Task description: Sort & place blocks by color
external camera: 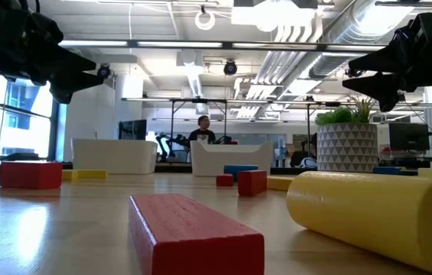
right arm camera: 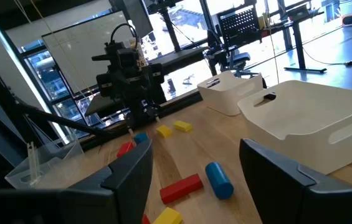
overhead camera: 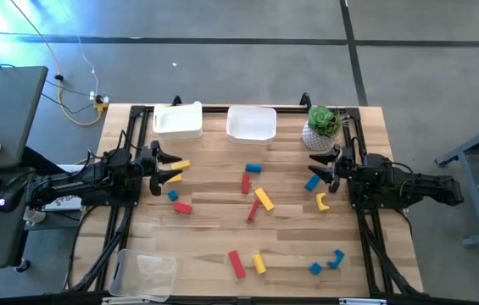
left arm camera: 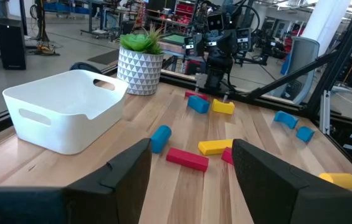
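**Operator:** Nearest to the table's front edge, what are you seeing?

**Robot:** Red bar (overhead camera: pixel 236 263) and a yellow piece (overhead camera: pixel 258 263) are lying side by side at the near edge, with two blue blocks (overhead camera: pixel 334 259) to their right and a clear bin (overhead camera: pixel 146 274) at the near left corner. Farther in, a long yellow bar (overhead camera: pixel 263 199) and two red bars (overhead camera: pixel 245 183) are sitting mid-table, with a blue cylinder (overhead camera: pixel 253 168) just beyond them.

**Operator:** And your hands?

**Robot:** I am holding my left gripper (overhead camera: pixel 168 168) above the left edge, fingers spread and empty, over yellow pieces (overhead camera: pixel 177 166), a blue cube and a red block (overhead camera: pixel 182 207). My right gripper (overhead camera: pixel 322 164) is hovering at the right edge, also released and empty, beside a blue block (overhead camera: pixel 313 181) and a yellow curved piece (overhead camera: pixel 321 202).

**Operator:** Anything sorted?

**Robot:** As far as I can see, both white bins (overhead camera: pixel 251 124) at the far edge are standing empty, beside the potted plant (overhead camera: pixel 320 127). I judge sorting is only starting. Next I am needing to lower one hand over a nearby block, centre my fingers around it and close.
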Available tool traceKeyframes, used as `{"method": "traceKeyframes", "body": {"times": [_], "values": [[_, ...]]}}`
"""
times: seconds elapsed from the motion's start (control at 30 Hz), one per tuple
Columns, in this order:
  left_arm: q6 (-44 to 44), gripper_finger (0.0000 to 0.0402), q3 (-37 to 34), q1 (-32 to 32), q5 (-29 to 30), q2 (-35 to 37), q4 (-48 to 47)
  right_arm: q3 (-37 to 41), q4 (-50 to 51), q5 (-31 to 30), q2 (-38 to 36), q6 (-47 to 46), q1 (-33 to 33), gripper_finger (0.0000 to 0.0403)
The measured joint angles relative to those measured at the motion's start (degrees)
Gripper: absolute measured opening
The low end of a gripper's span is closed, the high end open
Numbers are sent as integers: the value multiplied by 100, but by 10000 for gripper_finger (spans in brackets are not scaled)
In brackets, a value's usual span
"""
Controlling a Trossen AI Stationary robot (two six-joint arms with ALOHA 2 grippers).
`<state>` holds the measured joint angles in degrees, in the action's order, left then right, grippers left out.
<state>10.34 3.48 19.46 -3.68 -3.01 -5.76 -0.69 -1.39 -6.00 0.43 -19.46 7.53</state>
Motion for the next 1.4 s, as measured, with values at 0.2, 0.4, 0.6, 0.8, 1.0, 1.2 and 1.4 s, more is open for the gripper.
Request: {"method": "traceKeyframes", "body": {"times": [0.2,0.4,0.6,0.8,1.0,1.2,1.4], "values": [[-2,210,-1,0,267,2,2,0,-2,0,-1,1,-2,226],[-1,210,1,1,437,2,2,2,-83,-228,0,-518,-2,226],[584,210,1,1,477,1,4,2,-182,-1214,-2,-1019,0,226],[1097,210,1,-2,1103,2,7,2,-387,-1414,0,-498,0,226],[766,210,1,1,1455,2,7,2,-1077,-1504,0,-225,0,226],[866,210,-2,1,1471,2,2,2,-1910,-1490,0,46,0,226],[950,210,0,1,1433,2,-7,2,-2042,-1477,0,25,0,226]]}}
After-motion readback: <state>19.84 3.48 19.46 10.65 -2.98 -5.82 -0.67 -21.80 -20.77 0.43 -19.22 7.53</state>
